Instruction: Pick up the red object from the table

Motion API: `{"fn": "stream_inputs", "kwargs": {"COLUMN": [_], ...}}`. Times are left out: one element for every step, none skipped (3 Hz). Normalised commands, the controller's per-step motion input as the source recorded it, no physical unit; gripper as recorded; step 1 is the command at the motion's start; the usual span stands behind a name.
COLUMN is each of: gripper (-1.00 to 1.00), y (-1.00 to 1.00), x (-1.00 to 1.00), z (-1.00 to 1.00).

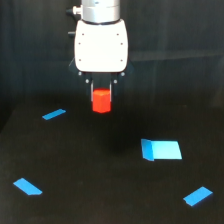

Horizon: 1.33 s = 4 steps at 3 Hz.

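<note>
Grip: While the gripper (101,89) is hanging from its white housing, we are seeing its short dark fingers closed on the upper part of the red object (101,101), one on each side.
Red object: we are finding it directly under the gripper, its lower half showing below the fingertips, and it appears to be hanging above the table (100,195) rather than resting on it (no contact point is visible, so this is our reading).
Axis: we are judging its long axis to be standing roughly upright, in line with the gripper.
Coming move: since the block is lying straight below the housing, we are expecting a plain upward travel to finish the pickup, with no sideways correction.
Room around the red object: the thin blue strip (54,114) is lying to its left in the exterior view and a little lower in the picture, well apart; the large blue patch (161,149) is sitting below and to its right, also apart.
Edges: we are not seeing any table edge near the red object.
</note>
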Motion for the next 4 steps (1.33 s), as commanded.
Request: {"fn": "stream_inputs", "kwargs": {"gripper": [-1.0, -0.97, -0.99, -1.0], "y": [-0.09, -0.09, -0.03, 0.03], "x": [0.0, -0.13, 0.06, -0.06], "z": [0.07, 0.07, -0.05, -0.06]}}
